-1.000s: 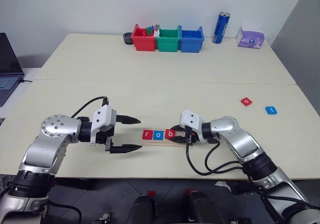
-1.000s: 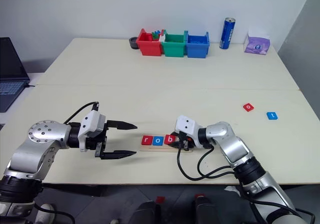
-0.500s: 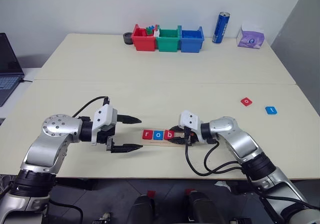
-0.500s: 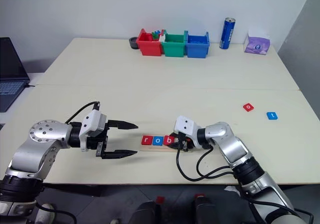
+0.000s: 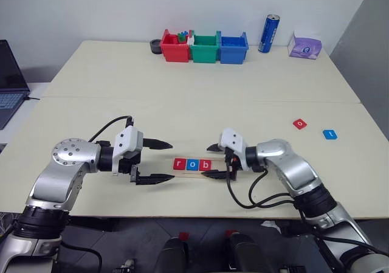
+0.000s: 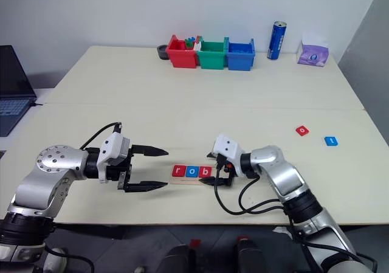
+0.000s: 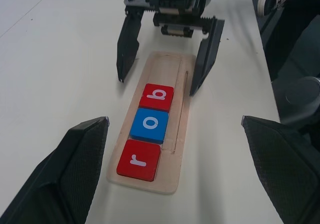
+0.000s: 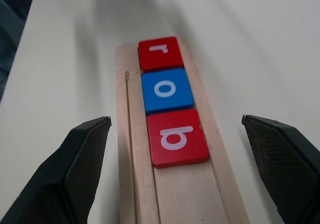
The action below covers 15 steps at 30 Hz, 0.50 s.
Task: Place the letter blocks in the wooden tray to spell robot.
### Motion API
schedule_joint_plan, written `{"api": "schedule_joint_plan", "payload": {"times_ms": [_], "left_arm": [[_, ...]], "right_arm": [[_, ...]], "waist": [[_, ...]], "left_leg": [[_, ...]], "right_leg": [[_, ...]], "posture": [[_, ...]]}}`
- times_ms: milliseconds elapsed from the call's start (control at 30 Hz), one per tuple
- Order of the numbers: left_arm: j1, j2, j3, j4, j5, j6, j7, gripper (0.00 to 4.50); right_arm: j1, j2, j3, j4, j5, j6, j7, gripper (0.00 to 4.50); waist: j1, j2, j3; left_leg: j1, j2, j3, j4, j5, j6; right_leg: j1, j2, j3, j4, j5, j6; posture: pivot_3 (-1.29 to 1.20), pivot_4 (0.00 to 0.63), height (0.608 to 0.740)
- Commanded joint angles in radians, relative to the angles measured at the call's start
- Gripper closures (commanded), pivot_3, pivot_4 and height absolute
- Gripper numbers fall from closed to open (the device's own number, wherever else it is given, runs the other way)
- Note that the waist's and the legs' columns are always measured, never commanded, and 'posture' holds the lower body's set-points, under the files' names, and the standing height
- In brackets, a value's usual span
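Note:
The wooden tray (image 5: 196, 171) lies near the table's front edge. In it sit three letter blocks side by side: a red r (image 5: 179, 163), a blue o (image 5: 192, 163) and a red b (image 5: 205, 164). My right gripper (image 5: 211, 160) is open at the tray's right end, one finger on each side of the strip, touching no tile. My left gripper (image 5: 171, 161) hangs open just left of the tray, with nothing between its fingers. Two more letter blocks, a red o (image 5: 299, 124) and a blue one (image 5: 329, 134), lie apart on the table to the right.
Red (image 5: 174, 49), green (image 5: 204, 49) and blue (image 5: 233, 49) plastic bins stand in a row at the back. A blue can (image 5: 268, 33) and a tissue pack (image 5: 304, 44) are to their right. A laptop (image 5: 9, 84) sits at the far left.
My right gripper has opened, let go of the red b tile and risen a little. The b tile stays in the tray. The left arm has not moved.

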Motion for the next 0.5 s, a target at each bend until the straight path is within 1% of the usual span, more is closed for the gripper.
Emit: {"api": "schedule_joint_plan", "payload": {"times_ms": [33,133,200,333,500], "left_arm": [[-0.04,-0.035,-0.008,-0.089,-0.05,0.069,0.051,0.0],[-0.097,-0.119,-0.034,-0.134,-0.068,0.142,0.138,0.0],[-0.139,-0.176,-0.07,-0.139,-0.04,0.158,0.197,0.0],[-0.199,-0.285,-0.147,-0.085,0.037,0.121,0.281,0.0],[-0.262,-0.377,-0.193,0.004,0.089,0.074,0.32,0.0]], "right_arm": [[-0.008,-0.028,-0.165,-0.14,0.093,0.102,-0.071,0.03],[0.011,-0.029,-0.301,-0.207,0.123,0.195,-0.195,0.03],[0.034,-0.03,-0.364,-0.213,0.098,0.215,-0.292,0.03],[0.098,-0.054,-0.434,-0.13,-0.004,0.136,-0.472,0.03],[0.123,-0.052,-0.486,-0.009,-0.042,0.038,-0.584,0.03]], "waist": [[0.002,0.0,0.0],[0.004,0.0,0.0],[0.004,0.0,0.0],[0.001,-0.001,0.0],[-0.007,0.0,0.0]], "left_leg": [[-0.001,0.0,0.0,0.0,0.0,0.0],[-0.001,0.0,-0.001,0.001,0.0,0.0],[-0.002,-0.001,-0.002,0.001,0.0,0.0],[-0.002,-0.002,-0.002,0.001,0.0,0.0],[-0.001,-0.002,0.001,0.0,0.0,0.0]], "right_leg": [[0.0,0.0,0.0,0.0,0.0,0.0],[0.0,-0.001,0.0,0.0,0.0,0.0],[0.0,-0.002,0.001,0.0,0.0,0.0],[0.001,-0.001,0.002,0.0,0.0,0.001],[0.0,-0.001,0.004,0.001,0.0,0.0]], "posture": [[0.0,0.15,0.74],[0.0,0.15,0.74],[0.0,0.15,0.74],[0.0,0.15,0.74],[0.0,0.15,0.74]]}}
